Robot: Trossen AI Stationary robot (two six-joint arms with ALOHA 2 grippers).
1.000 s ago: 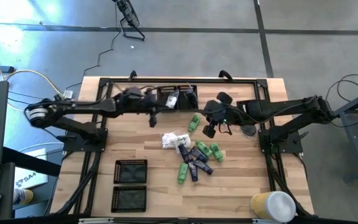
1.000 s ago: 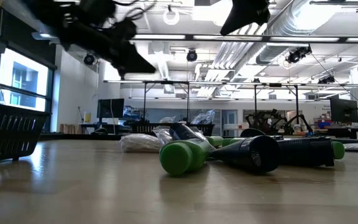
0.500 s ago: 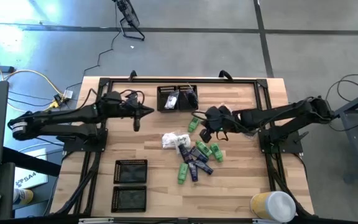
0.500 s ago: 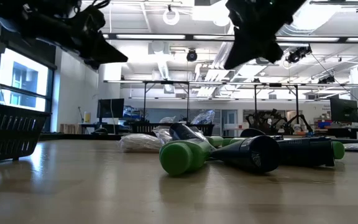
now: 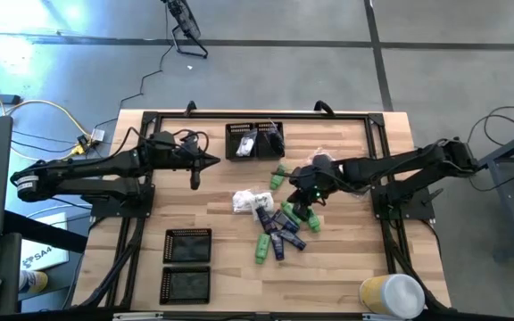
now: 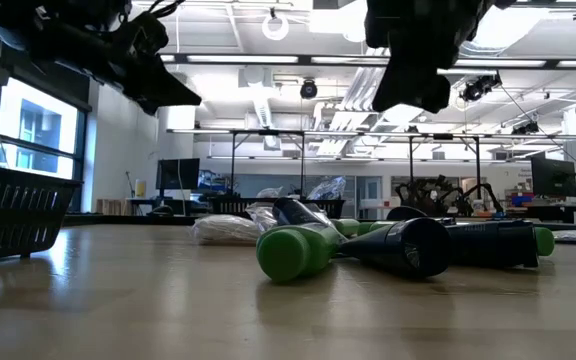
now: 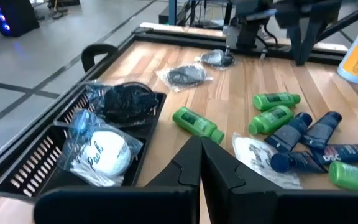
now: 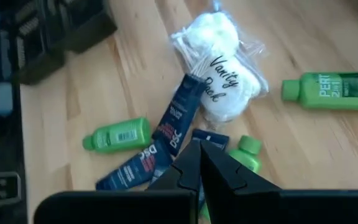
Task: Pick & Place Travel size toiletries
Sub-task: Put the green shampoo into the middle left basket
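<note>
The travel size toiletries lie in a pile (image 5: 277,227) at the table's middle: green tubes (image 8: 118,135), navy tubes (image 8: 178,121) and a white "Vanity Pack" packet (image 8: 222,87). One green tube (image 7: 197,123) lies apart, nearer the far tray (image 5: 255,140), which holds a white packet (image 7: 101,152) and a dark piece in a clear bag (image 7: 126,102). My right gripper (image 5: 303,194) hangs shut above the pile's far right side, tipped down. My left gripper (image 5: 214,160) is shut in the air left of the far tray, nearly level.
Two black mesh trays (image 5: 188,245) (image 5: 186,283) stand near the front left. Two clear bags with dark round pieces (image 7: 185,76) (image 7: 217,58) lie right of the far tray. A yellow cup (image 5: 391,294) stands at the front right corner. Bare wood shows left of the pile.
My left gripper has drawn back from over the far tray toward the table's left edge, then kept still. My right gripper has sunk toward the pile, tipping further down and rolling. Both stay shut. The toiletries have not moved.
</note>
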